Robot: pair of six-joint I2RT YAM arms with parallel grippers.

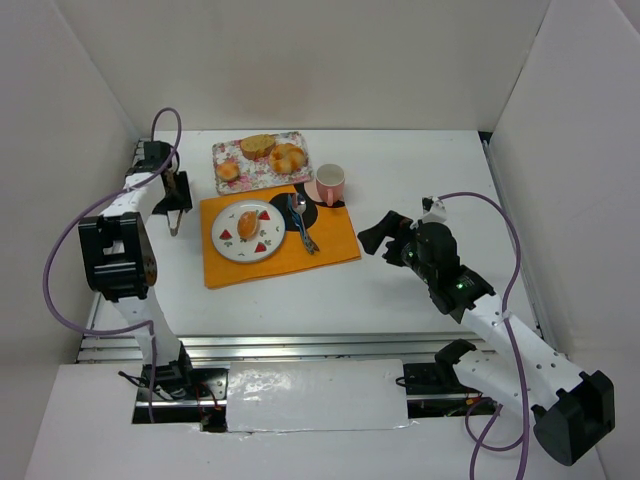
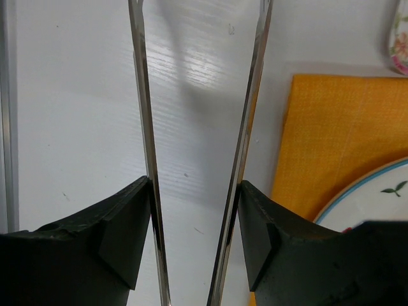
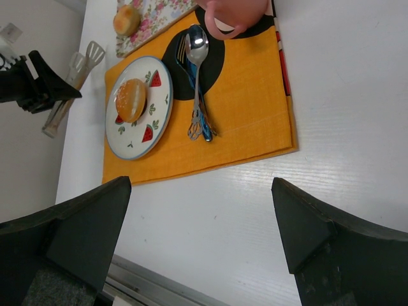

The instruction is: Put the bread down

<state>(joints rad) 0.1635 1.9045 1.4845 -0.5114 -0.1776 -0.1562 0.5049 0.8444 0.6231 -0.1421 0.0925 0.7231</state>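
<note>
Top view, bread: the bread [image 1: 247, 221] lies on the plate [image 1: 245, 252], on the orange mat [image 1: 330, 245].
Top view, rest: tray [image 1: 230, 150] of loaves behind the mat, mug [image 1: 330, 183] beside it.
Top view, arms: left claw [image 1: 176, 203] over the counter [image 1: 420, 170] left of the mat; right claw [image 1: 375, 232] to the mat's right.
Left wrist: only here is the grip plain, clamped on tongs [image 2: 145, 127] with nothing between the blades.
Right wrist: fingers [image 3: 83, 223] wide apart and bare; spoon [image 3: 196, 44] beside the plate.

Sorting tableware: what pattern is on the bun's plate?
Plate: white, red fruit motifs, green leaves, bluish rim; right wrist view.
</note>
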